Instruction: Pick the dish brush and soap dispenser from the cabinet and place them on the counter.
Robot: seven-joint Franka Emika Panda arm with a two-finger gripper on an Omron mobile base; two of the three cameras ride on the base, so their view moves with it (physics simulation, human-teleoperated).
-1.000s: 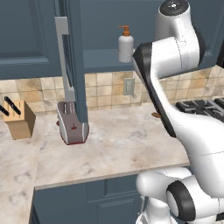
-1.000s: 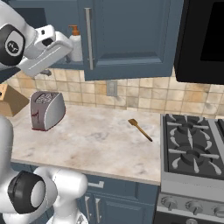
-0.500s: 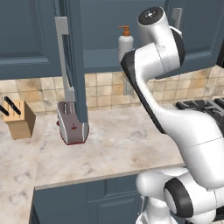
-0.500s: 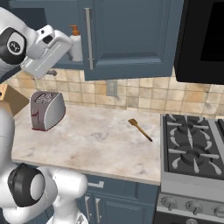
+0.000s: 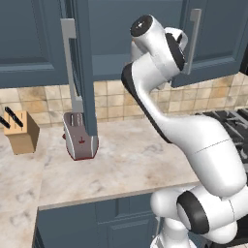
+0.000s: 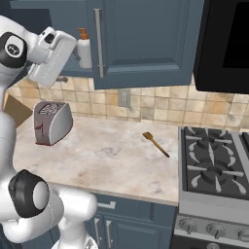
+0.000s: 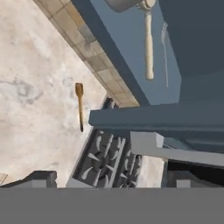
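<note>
The soap dispenser [image 6: 85, 49], white with an orange pump, stands on the shelf of the open cabinet [image 6: 146, 44]. My white hand [image 6: 52, 57] hangs just left of it, at shelf height. In the hand view the dish brush [image 7: 149, 48] lies on the cabinet floor, its pale tan handle running away from a whitish head at the top edge, with a thin grey rod beside it. My gripper [image 7: 109, 180] is open, its dark fingertips [image 7: 39, 177] far apart with nothing between them. The marbled counter [image 6: 107, 155] spreads below. In the left base view my arm hides the dispenser.
A toaster [image 5: 80, 140] and knife block [image 5: 22, 133] stand at the counter's back. The open cabinet door [image 5: 81, 72] juts out edge-on above the toaster. An orange-brown utensil [image 6: 155, 144] lies beside the stove [image 6: 214, 165]. A black microwave [image 6: 228, 39] hangs above.
The upper arm has swung left across the cabinet opening and now covers the soap dispenser in the left base view. The hand has stayed close beside the dispenser.
</note>
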